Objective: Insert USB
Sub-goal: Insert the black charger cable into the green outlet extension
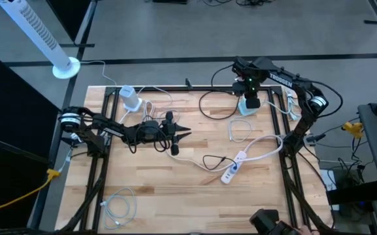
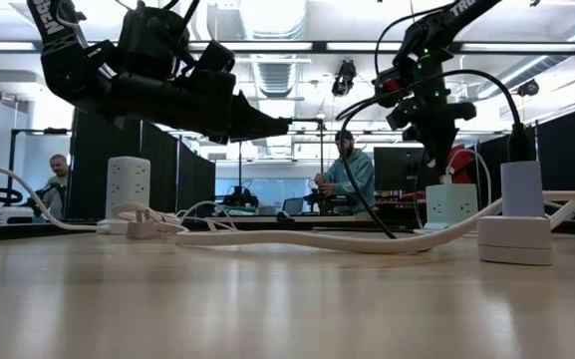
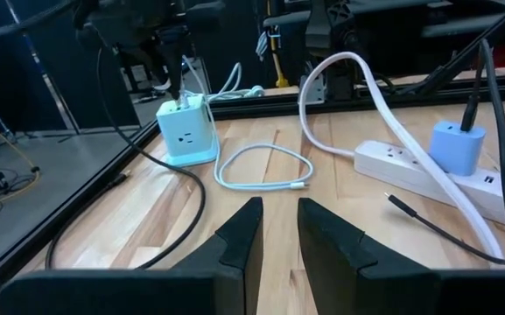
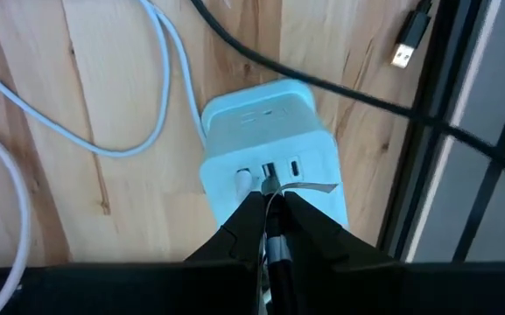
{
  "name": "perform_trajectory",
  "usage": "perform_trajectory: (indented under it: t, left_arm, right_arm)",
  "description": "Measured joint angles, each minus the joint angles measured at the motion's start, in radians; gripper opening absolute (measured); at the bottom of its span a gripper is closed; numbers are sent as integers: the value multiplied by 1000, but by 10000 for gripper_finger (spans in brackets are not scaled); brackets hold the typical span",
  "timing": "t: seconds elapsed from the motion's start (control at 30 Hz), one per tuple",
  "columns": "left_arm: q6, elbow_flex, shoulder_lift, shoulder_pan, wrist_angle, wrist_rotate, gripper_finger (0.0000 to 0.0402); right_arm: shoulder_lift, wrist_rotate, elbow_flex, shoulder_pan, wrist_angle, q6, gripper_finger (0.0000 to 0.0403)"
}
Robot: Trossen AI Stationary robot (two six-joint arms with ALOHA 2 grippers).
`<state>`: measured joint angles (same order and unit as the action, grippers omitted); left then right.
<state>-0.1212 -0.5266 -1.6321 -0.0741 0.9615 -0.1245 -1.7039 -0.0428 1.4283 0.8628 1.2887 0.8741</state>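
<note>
A pale blue cube charger (image 4: pixel 270 144) stands on its base at the table's far right (image 1: pixel 245 109); USB ports show on its upper face. My right gripper (image 4: pixel 274 210) hangs over it, pointing down, shut on a black USB plug (image 4: pixel 271 185) whose tip is at one port. The plug's black cable (image 1: pixel 208 104) loops over the table to the cube's left. My left gripper (image 1: pixel 183 134) hovers above the table's middle left, open by a narrow gap (image 3: pixel 278 223), holding nothing. In the low view the right gripper (image 2: pixel 436 135) stands above the cube (image 2: pixel 451 204). My right gripper pinches the black USB plug (image 4: pixel 273 197) between its two fingertips (image 4: pixel 250 219), coming from above and pointing down along the plug. The plug's metal end (image 4: pixel 270 179) meets a port on the cube's top face; how far in it sits I cannot tell.
A white power strip (image 1: pixel 235 167) with a blue adapter (image 3: pixel 458 149) lies mid-table, white cables (image 1: pixel 253 140) curling round it. A white charger (image 1: pixel 131 98) sits far left, a coiled white cable (image 1: pixel 119 205) near left. Black frame rails (image 1: pixel 286 140) edge the table. Another loose USB plug (image 4: pixel 407 48) lies by the cube.
</note>
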Motion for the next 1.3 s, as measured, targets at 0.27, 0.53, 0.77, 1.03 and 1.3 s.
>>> perform_trajectory:
  t: [0.27, 0.53, 0.77, 1.03, 1.3]
  left_arm:
    - [-19, 0, 0, 15, 5, 0, 62]
    - [-21, 0, 0, 16, 6, 0, 62]
    - [-28, 0, 0, 16, 23, -37, 63]
    - [-14, -2, -18, -16, 169, -52, 71]
    - [81, -103, -65, -33, 269, -53, 128]
  right_arm:
    - [9, 48, -61, 15, -95, -22, 19]
    - [57, 65, -67, 16, -132, -40, 19]
    - [118, 146, -71, -13, -136, -140, 19]
    - [265, 454, -65, -269, -505, -388, 19]
    - [291, 525, -61, -533, -779, -508, 19]
